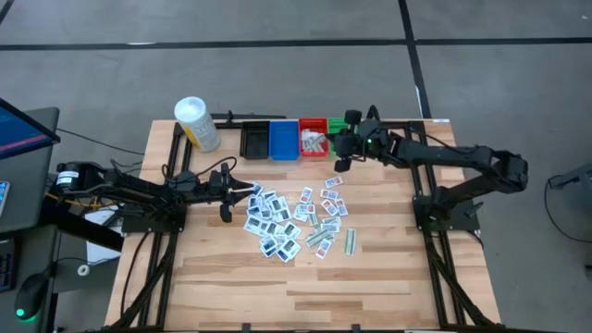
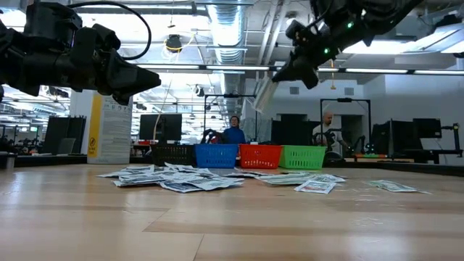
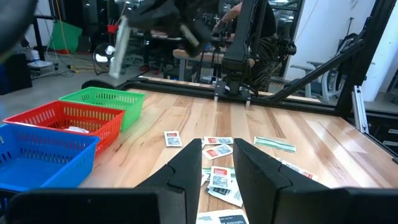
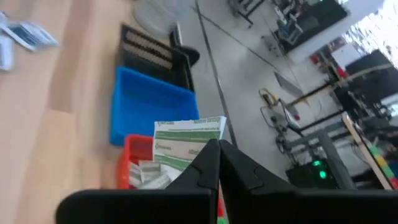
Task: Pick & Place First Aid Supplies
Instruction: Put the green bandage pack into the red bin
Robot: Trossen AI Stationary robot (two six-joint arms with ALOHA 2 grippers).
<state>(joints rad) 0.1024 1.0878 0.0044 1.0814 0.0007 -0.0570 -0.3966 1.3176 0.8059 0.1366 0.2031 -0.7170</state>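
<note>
Packet (image 4: 186, 142), pale green-striped and flat, pinched in right hand (image 4: 217, 163).

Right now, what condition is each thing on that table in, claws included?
Right claw: shut on a green-striped packet, above the red bin.
Left claw: part open, empty, beside the packet pile.
Packet pile: loose, spread over the table middle.
Red bin: holds some packets.
Blue bin: looks empty.
Green bin: contents hidden.
Black bin: looks empty.
White-capped container: upright, capped.
</note>
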